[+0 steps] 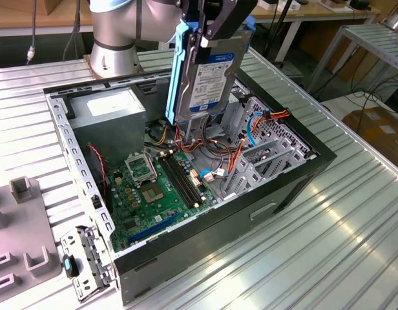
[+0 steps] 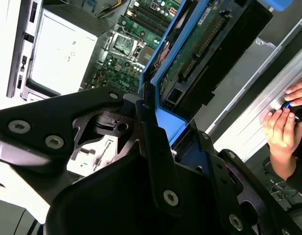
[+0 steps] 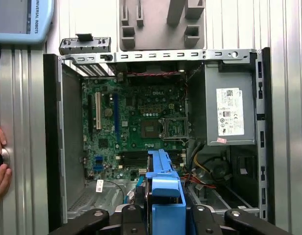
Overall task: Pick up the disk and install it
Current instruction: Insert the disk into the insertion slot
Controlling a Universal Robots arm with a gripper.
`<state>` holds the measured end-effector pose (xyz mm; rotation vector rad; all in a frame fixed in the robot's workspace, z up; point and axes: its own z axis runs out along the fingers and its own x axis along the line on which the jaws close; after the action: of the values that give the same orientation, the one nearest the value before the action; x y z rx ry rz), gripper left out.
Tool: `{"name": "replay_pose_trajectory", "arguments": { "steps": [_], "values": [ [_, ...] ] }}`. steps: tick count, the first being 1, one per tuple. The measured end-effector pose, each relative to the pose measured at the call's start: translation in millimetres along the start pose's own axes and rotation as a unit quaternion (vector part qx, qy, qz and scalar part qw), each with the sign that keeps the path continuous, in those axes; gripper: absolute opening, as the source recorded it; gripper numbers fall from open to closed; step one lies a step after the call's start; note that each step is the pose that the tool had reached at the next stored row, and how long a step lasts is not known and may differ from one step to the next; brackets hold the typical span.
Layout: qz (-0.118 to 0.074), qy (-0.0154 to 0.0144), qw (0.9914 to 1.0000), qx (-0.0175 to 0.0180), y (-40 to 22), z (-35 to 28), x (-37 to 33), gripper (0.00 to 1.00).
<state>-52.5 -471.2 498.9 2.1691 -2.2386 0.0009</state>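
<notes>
A black robot gripper [image 1: 210,33] is clamped shut around a flat dark-grey disk with bright blue plastic side rails [image 1: 202,77], held upright just above an open black metal computer case [image 1: 186,245].

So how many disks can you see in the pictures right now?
1. The disk hangs on end in the end effector, above the open computer case. Another could sit hidden in the case's drive cage.

Arm [image 1: 115,35] raised, hand [image 1: 209,35] gripping disk [image 1: 209,84]
</notes>
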Motion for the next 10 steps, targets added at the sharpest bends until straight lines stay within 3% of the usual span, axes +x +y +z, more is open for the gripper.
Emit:
{"name": "replay_pose_trajectory", "arguments": {
  "steps": [4,7,10],
  "values": [
    [0.0,0.0008,1.0,0.0,-0.8,0.3,8.8,0.37],
    [0.0,0.0017,1.0,0.0001,-4.5,0.8,21.7,0.37],
    [0.0,0.0021,1.0,0.0001,-6.0,1.0,26.6,0.37]
  ]
}}
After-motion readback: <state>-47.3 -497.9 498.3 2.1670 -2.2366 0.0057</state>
